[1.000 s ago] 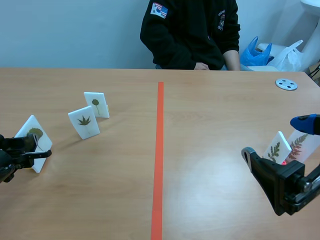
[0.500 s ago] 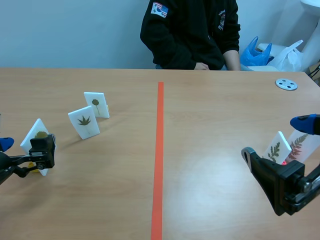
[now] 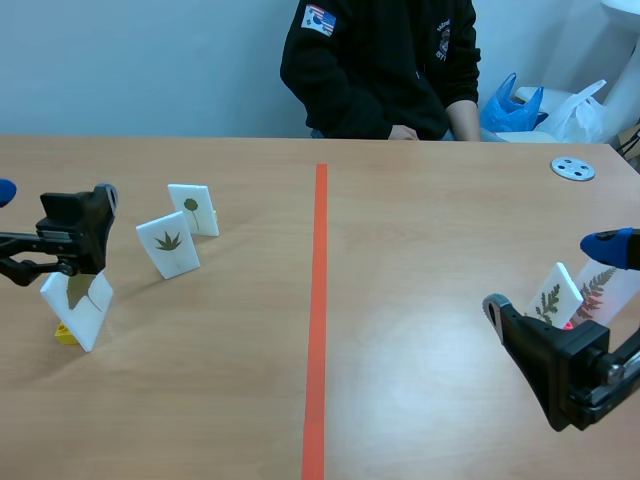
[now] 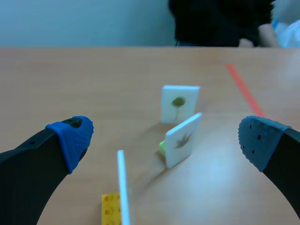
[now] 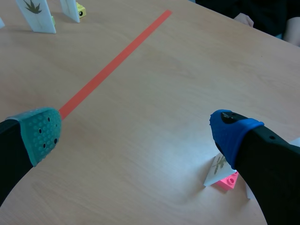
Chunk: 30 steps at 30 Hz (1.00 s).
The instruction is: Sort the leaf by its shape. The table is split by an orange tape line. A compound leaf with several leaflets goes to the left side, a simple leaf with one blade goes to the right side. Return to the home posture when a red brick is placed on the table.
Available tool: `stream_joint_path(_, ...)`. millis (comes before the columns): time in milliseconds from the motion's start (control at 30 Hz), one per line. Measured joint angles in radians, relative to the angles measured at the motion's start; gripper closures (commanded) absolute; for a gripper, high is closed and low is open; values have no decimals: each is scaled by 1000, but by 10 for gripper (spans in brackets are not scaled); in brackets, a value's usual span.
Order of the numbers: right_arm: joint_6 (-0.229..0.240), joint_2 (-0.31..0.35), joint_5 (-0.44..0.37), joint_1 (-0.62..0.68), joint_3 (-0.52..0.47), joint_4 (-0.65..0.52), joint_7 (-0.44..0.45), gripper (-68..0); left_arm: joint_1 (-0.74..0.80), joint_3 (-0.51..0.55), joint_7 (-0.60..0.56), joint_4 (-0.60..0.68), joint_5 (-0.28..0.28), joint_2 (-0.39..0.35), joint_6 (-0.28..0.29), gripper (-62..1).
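The left claw hangs wide open over a white leaf card on a yellow brick, left of the orange tape line. A palmate-leaf card stands ahead at the claw's 12 o'clock. The right claw is open too, with a fern card at its 4 o'clock.

Plain pale blue-grey wall, evenly lit. Light wood-grain table with soft glare on its surface, divided by one orange tape line. Beyond its far right corner sit a blue bag and a white bag, possibly plastic.
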State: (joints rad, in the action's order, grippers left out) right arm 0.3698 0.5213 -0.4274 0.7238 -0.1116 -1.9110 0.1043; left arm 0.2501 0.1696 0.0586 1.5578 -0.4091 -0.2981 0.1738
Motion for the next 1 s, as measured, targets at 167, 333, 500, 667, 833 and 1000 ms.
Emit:
stream_joint_path(167, 0, 0, 0, 0, 0, 0, 0, -679, 132, 0, 37, 194, 0, -4, 117, -623)
stream_joint_path(333, 0, 0, 0, 0, 0, 0, 0, -679, 251, 0, 50, 301, 0, -4, 262, -623)
stream_joint_path(500, 0, 0, 0, 0, 0, 0, 0, -679, 339, -9, 89, 323, 1, -4, 310, -623)
stream_joint_path(667, 0, 0, 0, 0, 0, 0, 0, -679, 410, -45, 89, 319, 1, -4, 321, -623)
stream_joint_path(833, 0, 0, 0, 0, 0, 0, 0, -679, 422, -69, 113, 314, 2, -4, 320, -623)
stream_joint_path(1000, 0, 0, 0, 0, 0, 0, 0, -679, 419, -72, 131, 314, 4, -4, 295, -623)
